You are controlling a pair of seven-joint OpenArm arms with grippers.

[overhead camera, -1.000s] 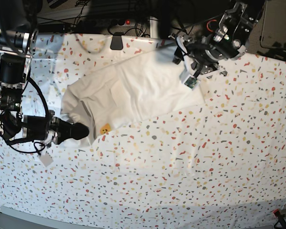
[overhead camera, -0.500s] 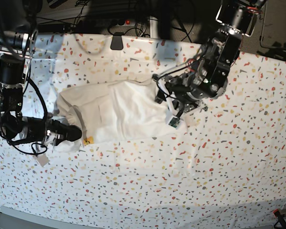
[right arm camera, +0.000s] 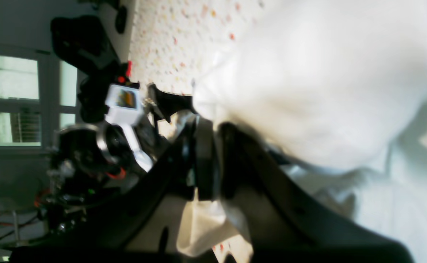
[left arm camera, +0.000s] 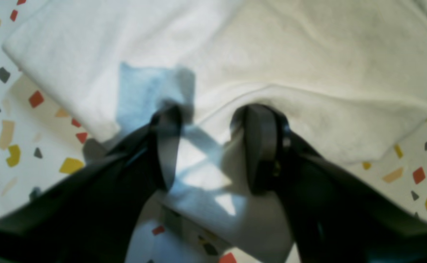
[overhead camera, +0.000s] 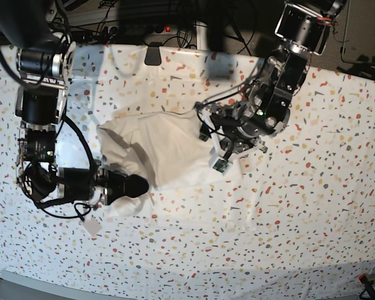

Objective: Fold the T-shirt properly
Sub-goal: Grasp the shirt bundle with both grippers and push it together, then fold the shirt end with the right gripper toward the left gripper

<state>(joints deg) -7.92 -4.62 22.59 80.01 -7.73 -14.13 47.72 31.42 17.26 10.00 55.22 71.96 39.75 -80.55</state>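
Observation:
The white T-shirt (overhead camera: pixel 169 147) lies bunched at the middle left of the speckled table cover (overhead camera: pixel 269 219), plain side up, with no print showing. My right gripper (overhead camera: pixel 144 185) is at its near left corner, shut on a fold of the cloth. In the right wrist view the fingers (right arm camera: pixel 206 160) pinch white fabric (right arm camera: pixel 326 73). My left gripper (overhead camera: pixel 205 130) is at the shirt's right edge. In the left wrist view that gripper (left arm camera: pixel 213 124) stands open, its tips down on the shirt (left arm camera: pixel 308 54), with cloth lying flat between them.
A black clip-like object (overhead camera: pixel 153 55) sits at the table's back edge, with cables and a power strip (overhead camera: pixel 162 28) behind it. A white camera bracket sits below the right arm. A small camera board sits on the left arm.
My left arm came down from the back right to the shirt's right edge. My right gripper moved right and nearer, dragging its corner with it. The shirt is now more bunched.

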